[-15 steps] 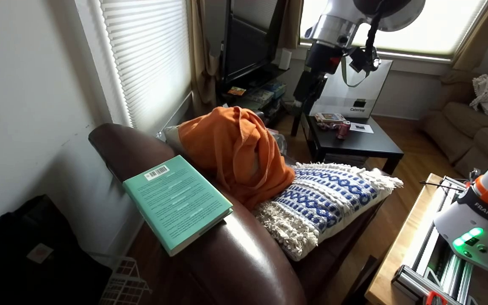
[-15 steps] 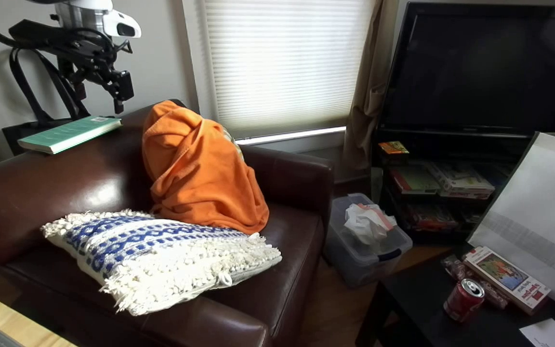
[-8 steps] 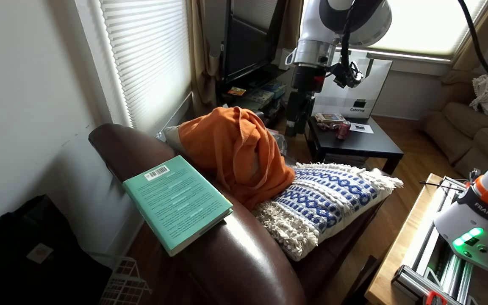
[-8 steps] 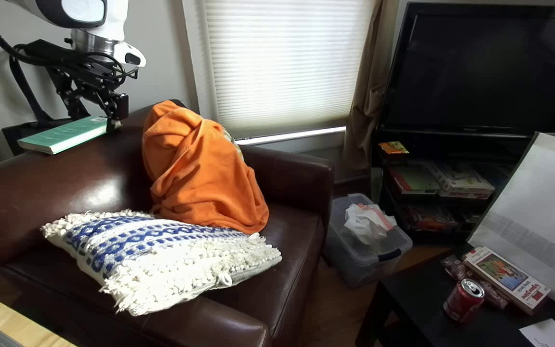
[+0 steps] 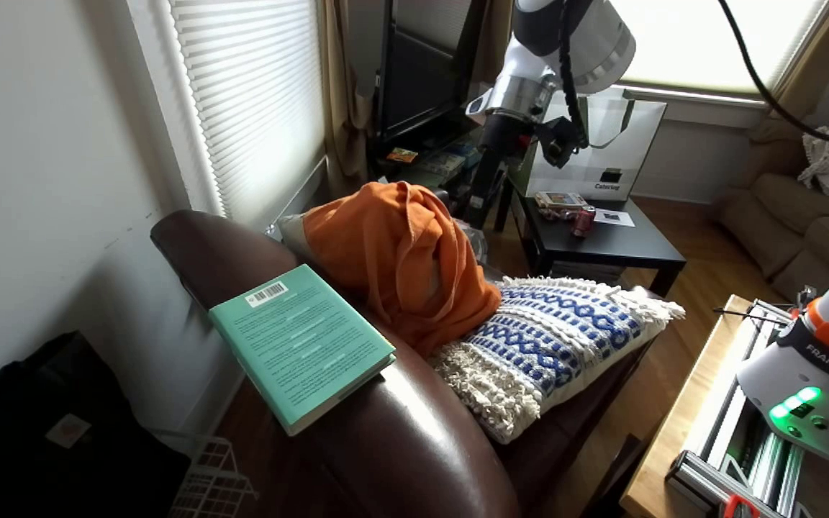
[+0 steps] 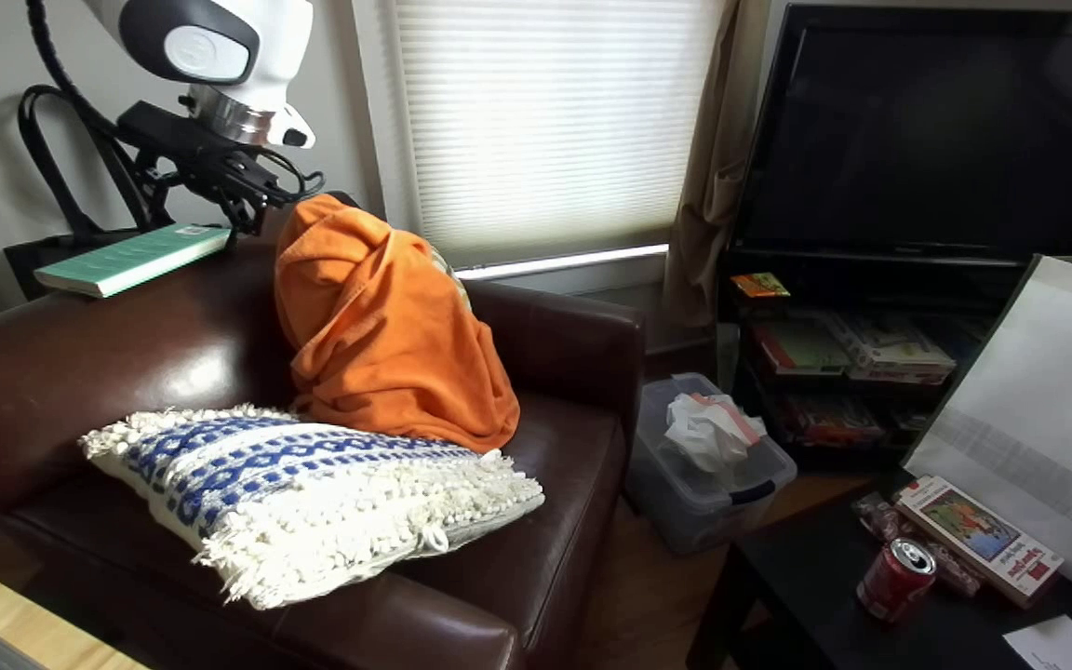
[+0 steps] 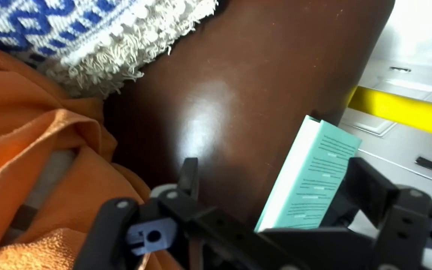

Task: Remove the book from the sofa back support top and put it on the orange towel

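In an exterior view, my arm (image 5: pixel 526 90) has swung towards the orange towel (image 5: pixel 400 248), and its wrist leans further than it did half a second ago. The green book (image 5: pixel 303 345) hasn't moved: it lies on top of the sofa back (image 5: pixel 422 432), near the towel. I judge that I'm still lining up and the lift hasn't begun. The tall catering bag (image 5: pixel 594 151) on the black side table hides its inside from me, as does the black tote (image 5: pixel 22 432) behind the sofa back.

In an exterior view, the fingers (image 6: pixel 245 214) have come down from above the book's labelled end to about its level, close by the towel's crest; I'd probably need to shift a little before gripping. A crumpled white bag (image 6: pixel 711 433) sits at the mouth of a clear bin (image 6: pixel 685 521); whether fully inside, I can't tell.

In the wrist view, the end effector (image 7: pixel 274 168) has its fingers spread wide, pinching nothing. The book shows between them, one tip over the sofa back beside the towel, the other by the book's outer edge.
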Robot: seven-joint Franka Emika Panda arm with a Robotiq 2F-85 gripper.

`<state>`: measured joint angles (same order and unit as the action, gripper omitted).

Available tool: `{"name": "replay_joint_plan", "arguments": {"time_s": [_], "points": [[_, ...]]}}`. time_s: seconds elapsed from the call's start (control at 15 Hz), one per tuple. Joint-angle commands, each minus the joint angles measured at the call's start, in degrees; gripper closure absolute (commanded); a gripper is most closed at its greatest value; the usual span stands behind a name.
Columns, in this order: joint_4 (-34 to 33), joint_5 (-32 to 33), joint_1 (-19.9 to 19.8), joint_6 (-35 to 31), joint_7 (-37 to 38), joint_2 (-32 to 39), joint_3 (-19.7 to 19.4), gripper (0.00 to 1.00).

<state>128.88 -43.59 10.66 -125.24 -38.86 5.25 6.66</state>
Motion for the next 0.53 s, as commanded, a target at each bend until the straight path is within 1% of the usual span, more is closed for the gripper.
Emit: {"name": "replay_joint_plan", "arguments": {"time_s": [0.0, 0.13, 0.33, 0.47], "points": [[-7.15, -6.46, -3.42, 5.17, -13.38, 9.26, 1.35, 0.0], [-10.15, -7.57, -3.92, 8.61, -17.35, 13.0, 2.56, 0.0], [-15.17, -7.54, -4.49, 15.09, -21.97, 18.14, 4.13, 0.0], [-19.53, -7.88, -4.87, 20.33, -23.35, 22.23, 5.03, 0.0]]}}
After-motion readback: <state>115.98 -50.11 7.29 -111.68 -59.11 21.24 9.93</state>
